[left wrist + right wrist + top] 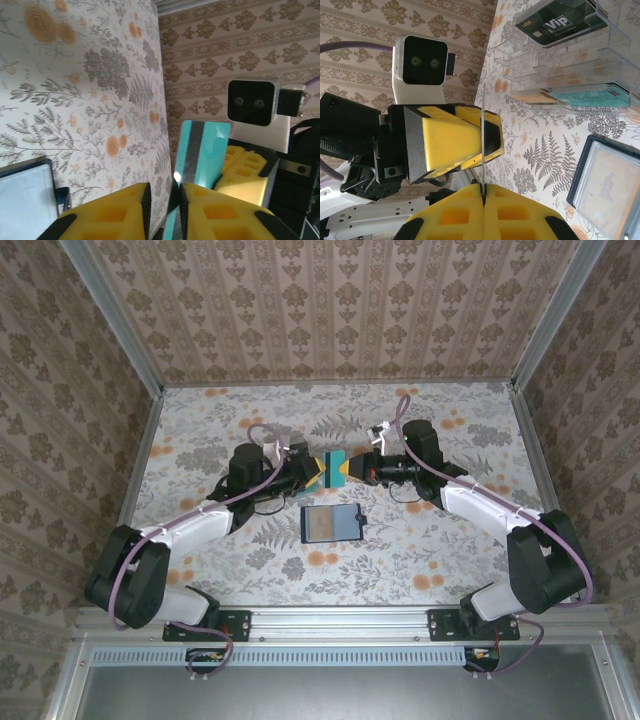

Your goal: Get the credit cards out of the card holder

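Note:
A teal credit card [331,470] with a dark stripe hangs in the air between both grippers, above the table's middle. My right gripper [483,187] is shut on one end of it; in the right wrist view the card [483,135] shows edge-on. My left gripper [164,192] straddles the other end of the card [202,150]. One pad touches the card while the other stands a small gap away, so the jaws are open. The card holder [330,523] lies opened flat on the table just in front of them, with a tan card showing inside [607,187].
A clear plastic tray [520,60] stands on the table beyond the card, holding a black VIP card [555,20], an orange-tan card [532,96] and teal cards [592,94]. Patterned walls close in the table at the left, back and right.

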You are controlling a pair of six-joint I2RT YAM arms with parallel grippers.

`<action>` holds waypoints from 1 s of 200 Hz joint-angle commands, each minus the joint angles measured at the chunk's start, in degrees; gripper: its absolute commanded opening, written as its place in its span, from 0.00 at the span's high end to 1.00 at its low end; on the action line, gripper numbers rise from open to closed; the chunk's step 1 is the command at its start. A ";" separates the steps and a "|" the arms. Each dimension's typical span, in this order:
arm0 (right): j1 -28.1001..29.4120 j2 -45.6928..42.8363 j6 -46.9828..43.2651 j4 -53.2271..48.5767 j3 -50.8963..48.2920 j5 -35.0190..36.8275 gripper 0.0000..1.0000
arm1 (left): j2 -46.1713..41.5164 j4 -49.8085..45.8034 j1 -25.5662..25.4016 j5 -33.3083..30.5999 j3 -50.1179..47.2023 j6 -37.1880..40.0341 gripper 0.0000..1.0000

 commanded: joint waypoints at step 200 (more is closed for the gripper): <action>-0.93 -8.82 -12.27 -18.17 -1.00 12.90 0.00 | -9.04 -50.82 3.10 -10.84 14.36 40.80 1.00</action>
